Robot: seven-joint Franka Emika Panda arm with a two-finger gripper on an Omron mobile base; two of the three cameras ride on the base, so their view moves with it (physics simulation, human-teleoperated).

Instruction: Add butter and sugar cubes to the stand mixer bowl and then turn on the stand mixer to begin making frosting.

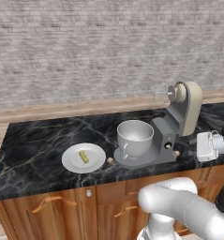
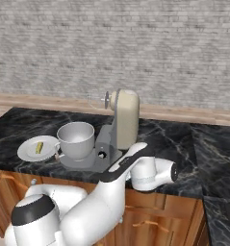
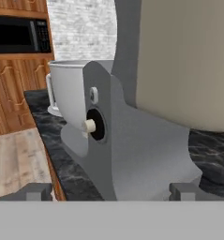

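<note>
so the dark two-finger pincer (image 3: 111,191) is spread wide and empty, level with the grey neck of the beige-headed stand mixer (image 3: 146,122), right in front of it. Past that sits the big pale grey handled mixer bowl (image 1: 135,137); further off, the small yellow butter stick (image 1: 84,156) lies on a flat white plate (image 1: 70,161), with a tiny tan sugar cube (image 1: 109,160) between plate and mixer base

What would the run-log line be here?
butter: yellow stick on white plate | grey-white mixer bowl: on base | gripper: open, facing mixer's cream knob
</note>
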